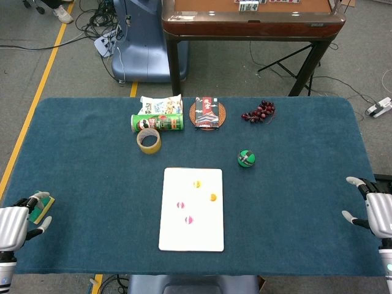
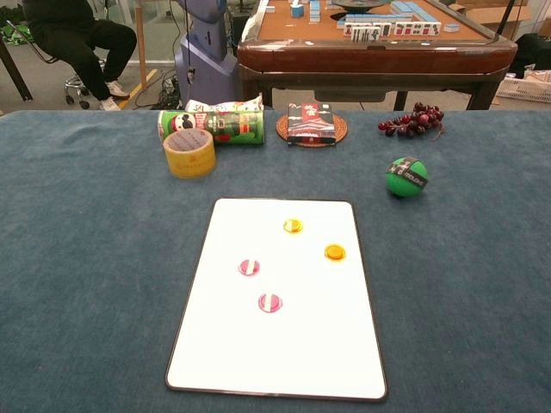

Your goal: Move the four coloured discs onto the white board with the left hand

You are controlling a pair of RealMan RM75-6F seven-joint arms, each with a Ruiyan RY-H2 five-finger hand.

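Board (image 2: pixel 284 344) lengthwise toward robot, seemingly four discs (image 2: pixel 293 225) aboard

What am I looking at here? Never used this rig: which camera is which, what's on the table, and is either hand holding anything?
Two robot arms with fingered hands sit at a blue table. The head view looks down from above; the chest view looks across, lower. The left hand and right hand sit at the near corners, holding nothing; the chest view shows neither. On the white board lie four discs: yellow, orange and two pink. Behind: tape, a can, a green ball, grapes.
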